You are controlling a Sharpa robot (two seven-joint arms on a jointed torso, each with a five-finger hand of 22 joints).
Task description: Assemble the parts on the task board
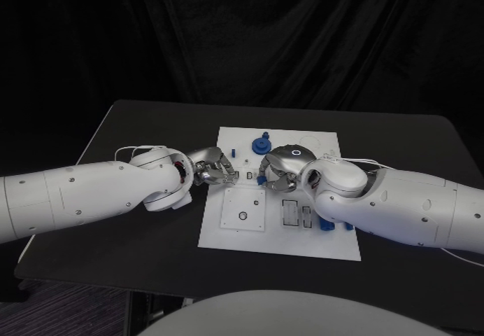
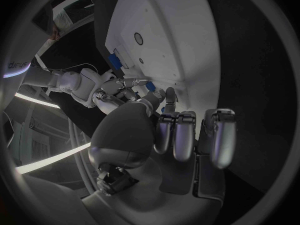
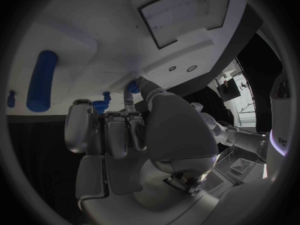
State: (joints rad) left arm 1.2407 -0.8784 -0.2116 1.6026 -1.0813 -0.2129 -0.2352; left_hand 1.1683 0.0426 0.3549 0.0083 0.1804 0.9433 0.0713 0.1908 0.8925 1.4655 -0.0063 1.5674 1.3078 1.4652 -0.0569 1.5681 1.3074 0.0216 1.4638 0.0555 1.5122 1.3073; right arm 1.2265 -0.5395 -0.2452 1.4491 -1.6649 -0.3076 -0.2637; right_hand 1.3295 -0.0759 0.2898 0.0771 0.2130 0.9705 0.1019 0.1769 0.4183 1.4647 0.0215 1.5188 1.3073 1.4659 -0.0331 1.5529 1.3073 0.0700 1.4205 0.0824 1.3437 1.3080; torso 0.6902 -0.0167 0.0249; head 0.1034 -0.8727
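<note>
Right hand (image 1: 278, 173) pinches a small blue peg (image 3: 132, 87) over the task board (image 1: 333, 245); left hand (image 1: 214, 170), at its 9 o'clock, grip state indeterminate.

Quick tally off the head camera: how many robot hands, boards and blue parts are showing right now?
Robot hands: 2, left robot hand and right robot hand
Task board: 1
Blue parts: 6, gear, small piece behind the gear, pin, piece between the hands, two pieces by the right forearm; the arms may hide more
Total: 9
</note>
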